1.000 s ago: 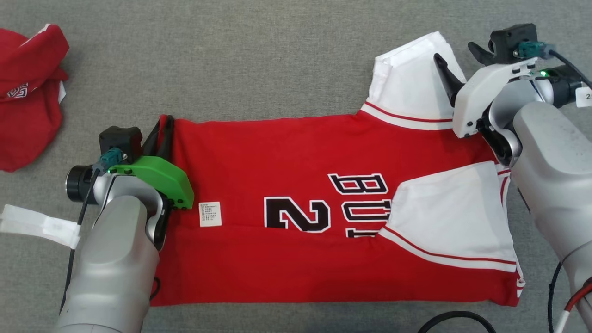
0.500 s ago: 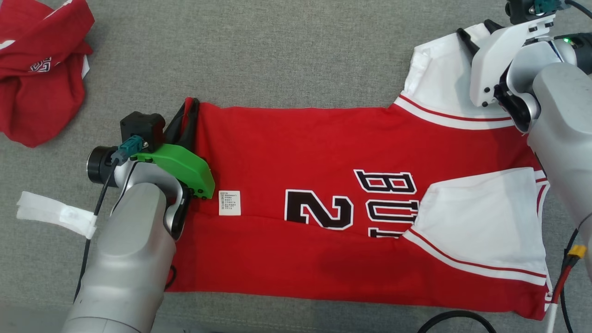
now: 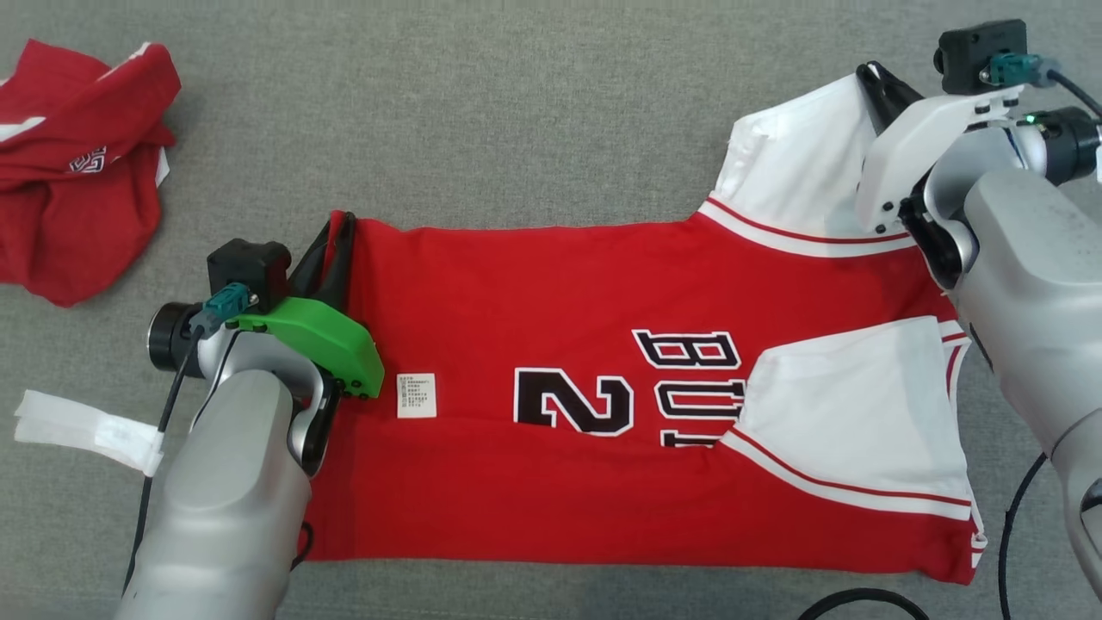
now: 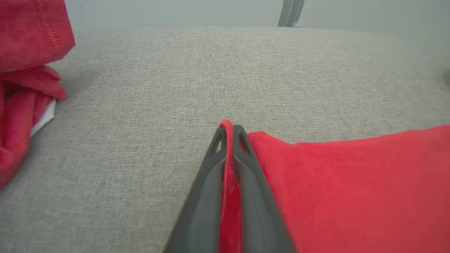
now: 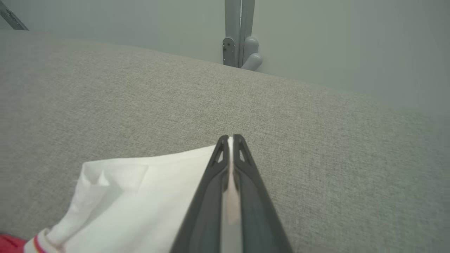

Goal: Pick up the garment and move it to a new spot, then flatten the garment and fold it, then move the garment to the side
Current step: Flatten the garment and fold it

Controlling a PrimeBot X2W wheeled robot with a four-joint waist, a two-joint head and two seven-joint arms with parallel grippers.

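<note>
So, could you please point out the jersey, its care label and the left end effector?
jersey [image 3: 534, 293]: head view, plain red panel above the number.
care label [image 3: 416, 395]: head view, centre of the white tag.
left end effector [image 4: 229, 128]: left wrist view, between the fingertips, where red fabric is pinched.

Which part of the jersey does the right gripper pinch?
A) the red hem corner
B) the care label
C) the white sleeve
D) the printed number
C: in the right wrist view, the right gripper is shut on the white sleeve, with cloth showing between its jaws.
</note>
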